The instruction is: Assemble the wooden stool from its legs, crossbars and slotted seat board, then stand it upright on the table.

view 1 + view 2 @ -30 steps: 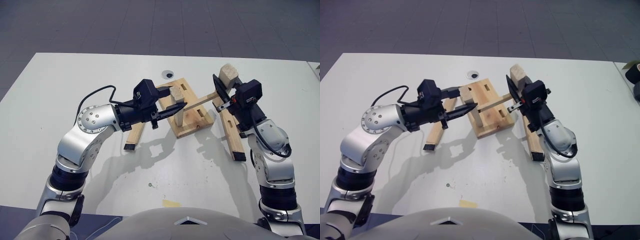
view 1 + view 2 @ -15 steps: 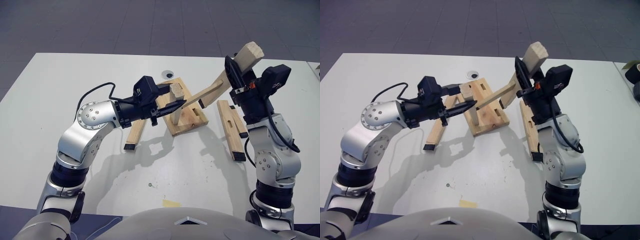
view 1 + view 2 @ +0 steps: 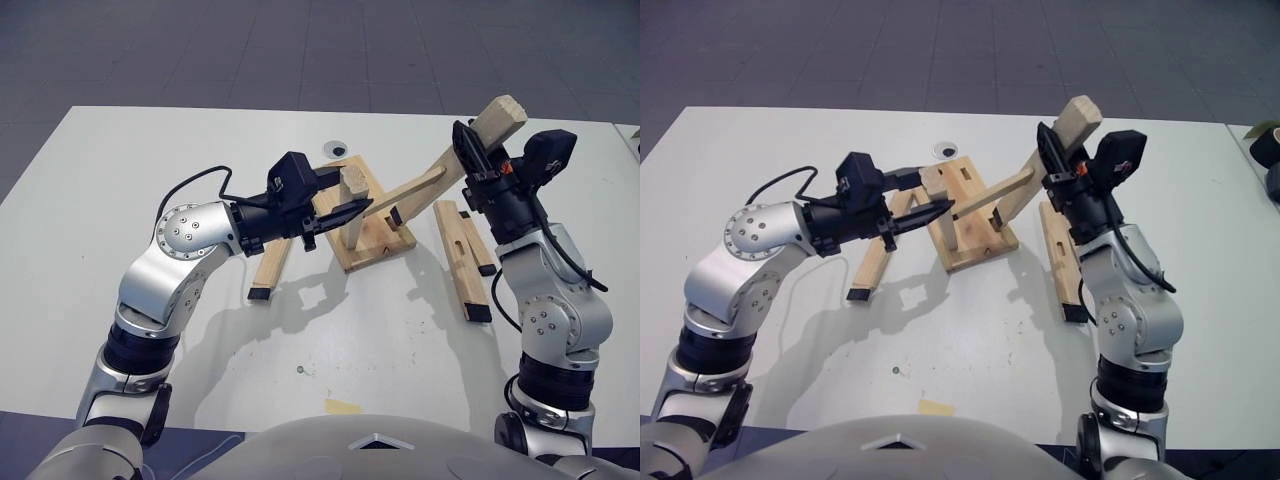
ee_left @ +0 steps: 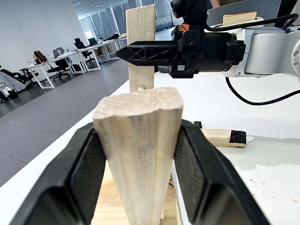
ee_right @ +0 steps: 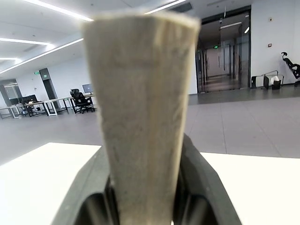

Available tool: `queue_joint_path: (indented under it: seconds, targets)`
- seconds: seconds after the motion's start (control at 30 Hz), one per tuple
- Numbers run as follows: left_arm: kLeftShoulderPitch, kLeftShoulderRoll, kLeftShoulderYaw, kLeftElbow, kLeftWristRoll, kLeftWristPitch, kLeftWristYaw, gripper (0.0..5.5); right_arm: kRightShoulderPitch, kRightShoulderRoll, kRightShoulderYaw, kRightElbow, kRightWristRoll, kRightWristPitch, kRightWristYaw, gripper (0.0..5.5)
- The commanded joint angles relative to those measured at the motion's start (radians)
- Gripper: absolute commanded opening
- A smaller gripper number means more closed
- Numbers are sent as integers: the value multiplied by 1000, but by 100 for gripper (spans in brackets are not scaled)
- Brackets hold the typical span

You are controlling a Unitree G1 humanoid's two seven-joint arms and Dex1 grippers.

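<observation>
My left gripper is shut on a short wooden leg that stands upright on the slotted seat board, which lies flat mid-table. In the left wrist view the leg sits between both pads. My right gripper is shut on a second leg, held off the table and tilted, its black-capped foot over the board. A thin crossbar runs from that leg toward the upright one. The right wrist view has this leg between the fingers.
A third leg lies on the table left of the board, under my left arm. A slotted leg and a shorter bar lie to the right, below my right gripper. A round hole sits behind the board.
My right gripper has raised its leg off the table and tilted it over, with the crossbar following. The seat board has turned slightly. My left gripper stays on the upright leg.
</observation>
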State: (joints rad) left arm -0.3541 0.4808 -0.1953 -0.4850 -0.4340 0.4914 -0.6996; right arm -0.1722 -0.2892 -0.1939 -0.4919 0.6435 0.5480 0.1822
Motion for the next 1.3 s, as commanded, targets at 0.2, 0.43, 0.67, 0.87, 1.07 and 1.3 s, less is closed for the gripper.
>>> queue_joint_path:
  seconds: [0.2,0.43,0.67,0.87,1.07,1.3]
  targets:
    - [-2,-5,-36,27,34,5,7,203,-45,-61,7,73,94,249,-13,101]
    - [-3,-1,-39,33,42,-2,10,203,-70,-73,6,134,127,327,-9,101]
    - [0,-2,-44,32,43,-3,9,203,-99,-23,-4,184,163,300,1,101]
    - [-2,-1,-50,29,45,-2,6,203,-96,-91,133,284,16,289,73,101]
    - [-7,6,-51,27,42,-1,-1,203,-20,-225,349,337,-199,210,121,104]
    - [-43,-10,14,13,-33,35,5,203,86,-109,303,311,-73,274,15,110]
